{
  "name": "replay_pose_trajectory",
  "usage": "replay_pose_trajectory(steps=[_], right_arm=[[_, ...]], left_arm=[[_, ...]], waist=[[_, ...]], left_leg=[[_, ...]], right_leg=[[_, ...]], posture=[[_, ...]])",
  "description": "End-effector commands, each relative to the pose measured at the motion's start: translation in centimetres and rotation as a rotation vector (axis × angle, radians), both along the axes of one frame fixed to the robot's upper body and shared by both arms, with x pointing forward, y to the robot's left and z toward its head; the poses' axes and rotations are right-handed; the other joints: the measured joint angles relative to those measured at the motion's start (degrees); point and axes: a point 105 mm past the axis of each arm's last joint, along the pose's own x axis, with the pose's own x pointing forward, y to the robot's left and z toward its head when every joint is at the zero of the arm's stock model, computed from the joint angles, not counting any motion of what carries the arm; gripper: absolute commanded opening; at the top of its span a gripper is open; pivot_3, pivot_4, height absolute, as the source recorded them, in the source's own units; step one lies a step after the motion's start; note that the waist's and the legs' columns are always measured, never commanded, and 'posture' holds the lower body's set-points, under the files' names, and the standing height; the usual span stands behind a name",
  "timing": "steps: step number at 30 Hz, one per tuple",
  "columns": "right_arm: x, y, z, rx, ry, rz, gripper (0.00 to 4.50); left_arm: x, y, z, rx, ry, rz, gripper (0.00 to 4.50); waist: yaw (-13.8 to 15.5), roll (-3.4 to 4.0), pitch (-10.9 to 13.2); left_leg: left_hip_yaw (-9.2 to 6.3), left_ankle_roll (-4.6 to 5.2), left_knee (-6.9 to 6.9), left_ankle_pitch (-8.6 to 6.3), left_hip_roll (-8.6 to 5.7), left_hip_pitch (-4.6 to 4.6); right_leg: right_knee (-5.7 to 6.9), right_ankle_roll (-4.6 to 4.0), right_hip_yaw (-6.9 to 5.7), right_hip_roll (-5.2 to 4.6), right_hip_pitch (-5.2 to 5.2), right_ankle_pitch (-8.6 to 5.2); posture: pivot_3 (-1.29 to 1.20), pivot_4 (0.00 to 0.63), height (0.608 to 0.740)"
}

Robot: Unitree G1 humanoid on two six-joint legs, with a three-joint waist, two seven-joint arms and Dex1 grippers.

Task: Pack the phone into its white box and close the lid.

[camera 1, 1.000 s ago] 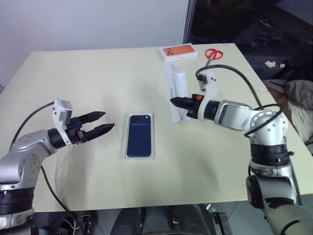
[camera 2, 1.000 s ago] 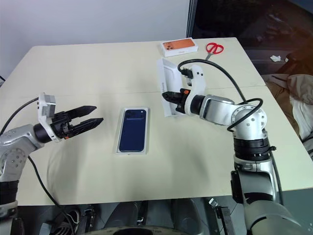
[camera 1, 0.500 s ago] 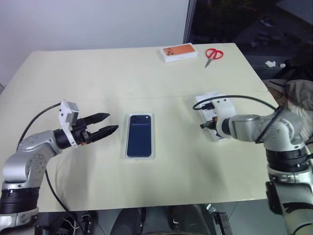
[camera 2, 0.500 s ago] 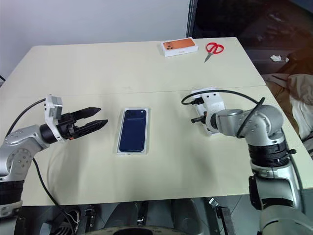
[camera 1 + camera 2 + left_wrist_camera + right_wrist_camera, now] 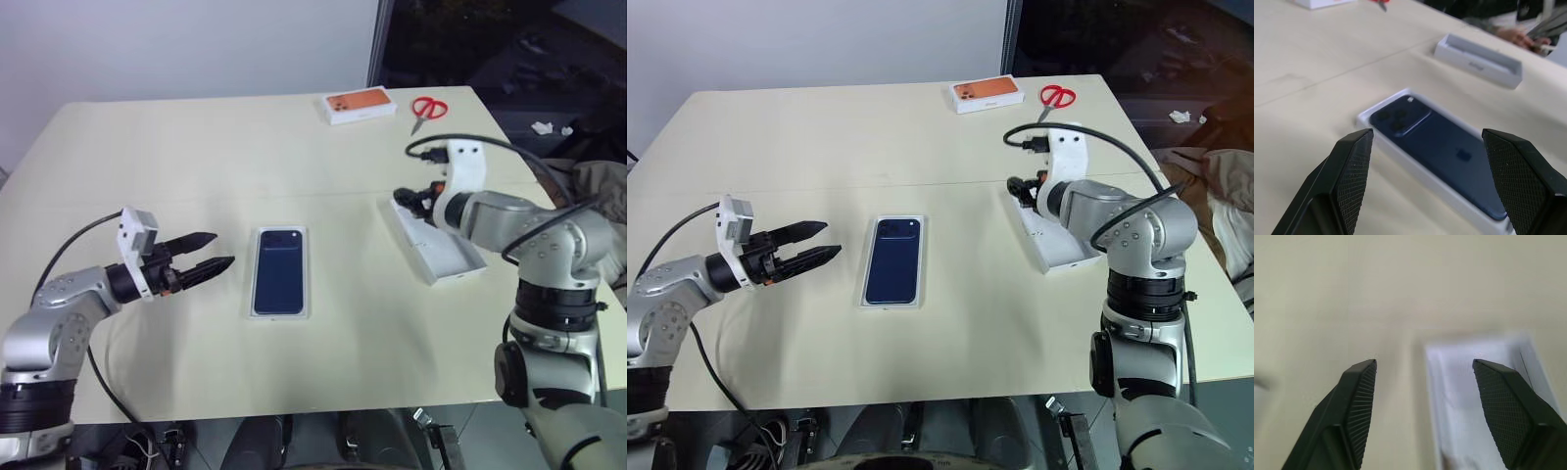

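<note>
Phone (image 5: 279,270) sits in the white box (image 5: 305,277) on the worktop (image 5: 196,147); lid (image 5: 436,247) lies open-side up beside the spread right tool (image 5: 402,199); left tool (image 5: 214,264) spread, empty.

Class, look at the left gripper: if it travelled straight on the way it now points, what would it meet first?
Most likely the phone in the white box: the open left gripper points at it across bare table, though its height is hard to judge.

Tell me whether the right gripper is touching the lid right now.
Apart. In the right wrist view the right gripper stands open with empty space between its fingertips, and the lid lies on the table beyond them, open side up.
</note>
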Motion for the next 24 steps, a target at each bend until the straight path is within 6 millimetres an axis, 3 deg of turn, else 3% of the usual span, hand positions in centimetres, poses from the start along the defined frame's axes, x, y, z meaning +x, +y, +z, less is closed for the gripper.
replay_pose_trajectory(steps=[1, 2, 5, 8, 9, 11, 17, 20, 24], right_arm=[[-1.4, 2.8, 0.0, 0.004, -0.061, 0.178, 3.09], [-2.0, 3.7, -0.7, -0.018, -0.053, 0.245, 2.78], [-3.6, 5.6, -3.2, -0.123, -0.043, 0.404, 1.43], [-4.2, 6.8, -4.9, -0.210, -0.074, 0.504, 0.00], [-4.3, 6.9, -5.4, -0.232, -0.083, 0.522, 0.00], [-4.3, 7.2, -6.1, -0.230, -0.076, 0.538, 0.00], [-5.4, 9.4, -7.0, -0.205, -0.091, 0.640, 0.00], [-5.9, 9.9, -7.2, -0.213, -0.091, 0.682, 0.00], [-6.0, 10.7, -8.3, -0.247, -0.088, 0.711, 0.00]], left_arm=[[0.2, 0.4, 0.1, 0.007, 0.004, 0.018, 3.77], [0.2, 0.3, -0.1, 0.002, 0.017, 0.014, 3.77], [0.4, 0.1, -0.8, -0.026, 0.059, 0.023, 2.87], [0.5, -0.3, -2.0, 0.004, 0.066, 0.049, 1.40], [0.5, -0.4, -2.3, 0.018, 0.064, 0.052, 0.75], [0.3, -0.7, -3.2, 0.037, 0.071, 0.052, 0.06], [0.5, -1.7, -6.1, 0.119, 0.096, 0.063, 0.06], [0.6, -2.1, -6.5, 0.136, 0.091, 0.053, 0.06], [0.8, -4.0, -7.4, 0.140, 0.127, 0.002, 0.06]], waist=[[0.0, 0.00, 0.0], [0.1, 0.00, 0.0], [0.1, 0.00, 0.0], [0.0, 0.00, 0.0], [-0.1, 0.00, 0.0], [-0.1, -0.01, 0.0], [0.2, -0.01, 0.0], [0.2, -0.01, 0.0], [0.3, -0.02, 0.0]], left_leg=[[0.00, 0.00, 0.00, 0.00, 0.00, 0.00], [0.00, 0.00, 0.01, 0.00, 0.00, 0.00], [0.00, 0.01, 0.01, 0.00, -0.01, 0.00], [0.00, 0.01, 0.03, 0.00, -0.01, 0.00], [0.00, 0.00, 0.04, 0.00, -0.01, 0.03], [0.00, -0.01, 0.04, 0.01, -0.01, 0.06], [-0.01, -0.05, 0.04, 0.02, 0.00, 0.08], [-0.01, -0.04, 0.04, 0.02, -0.02, 0.08], [-0.03, -0.05, 0.04, 0.02, -0.02, 0.08]], right_leg=[[0.00, 0.00, 0.00, 0.00, 0.00, 0.00], [0.00, 0.00, 0.00, -0.01, 0.00, 0.00], [-0.02, 0.00, 0.00, -0.01, 0.01, 0.00], [-0.01, 0.00, 0.00, -0.01, 0.01, 0.00], [0.01, 0.01, 0.00, -0.01, 0.03, 0.01], [0.03, 0.03, 0.00, 0.00, 0.03, 0.02], [0.05, 0.03, 0.00, 0.00, 0.05, 0.02], [0.03, 0.03, 0.00, -0.02, 0.06, 0.02], [0.03, 0.03, 0.00, -0.02, 0.06, 0.02]], posture=[[0.00, 0.150, 0.740], [0.00, 0.150, 0.740], [0.00, 0.150, 0.740], [0.00, 0.150, 0.740], [0.00, 0.150, 0.740], [0.00, 0.150, 0.740], [0.00, 0.150, 0.740], [0.00, 0.150, 0.740], [0.00, 0.150, 0.740]])
